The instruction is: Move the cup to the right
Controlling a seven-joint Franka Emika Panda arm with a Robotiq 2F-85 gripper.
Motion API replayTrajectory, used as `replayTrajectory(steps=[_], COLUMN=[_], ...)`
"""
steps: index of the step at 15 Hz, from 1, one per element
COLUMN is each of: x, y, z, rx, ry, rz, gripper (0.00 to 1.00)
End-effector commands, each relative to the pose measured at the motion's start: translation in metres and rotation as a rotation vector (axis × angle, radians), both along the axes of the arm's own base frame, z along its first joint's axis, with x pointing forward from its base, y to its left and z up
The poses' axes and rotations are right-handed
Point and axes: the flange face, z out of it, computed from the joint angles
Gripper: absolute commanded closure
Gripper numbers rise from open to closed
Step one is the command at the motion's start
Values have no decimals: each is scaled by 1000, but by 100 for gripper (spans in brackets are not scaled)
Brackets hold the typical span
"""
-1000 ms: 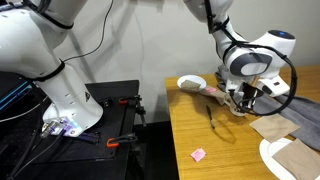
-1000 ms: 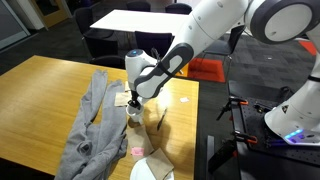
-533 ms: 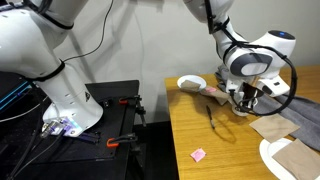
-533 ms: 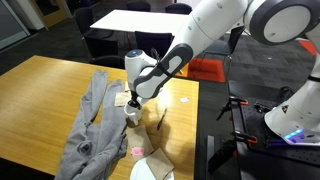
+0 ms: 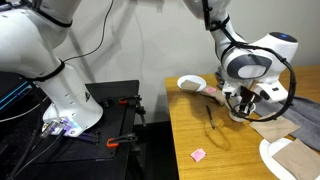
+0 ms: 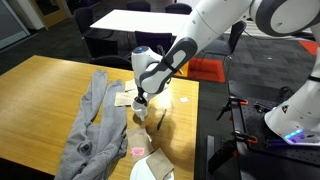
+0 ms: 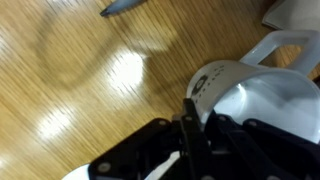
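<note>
Bare table (image 7: 70, 80) fills the left of the wrist view. At lower middle the hand (image 7: 200, 125) looks clamped on the rim of the cup (image 7: 255, 95), which fills the lower right. The carrying step seems underway. Next, the cup must travel right, stay level, and be set down clear of clutter.

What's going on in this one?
A robot arm is working over a wooden table. Its gripper is down at the small white cup, and the wrist view shows a finger right against the cup's wall. It has a grip on the cup. A grey cloth lies beside the cup, and a pink note sits near the table's edge.
</note>
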Motion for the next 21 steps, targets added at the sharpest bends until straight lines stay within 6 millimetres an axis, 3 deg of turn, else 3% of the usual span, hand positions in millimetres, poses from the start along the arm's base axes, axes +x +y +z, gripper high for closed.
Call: replayTrajectory(steps=[1,9,21], x=[-31,-77,-103], y=[-20,-75,-140], z=[20,13,7], rx=[24,63,67], ry=[12,-8,-17], rz=[-67,-293,-570], gripper=[97,97,97])
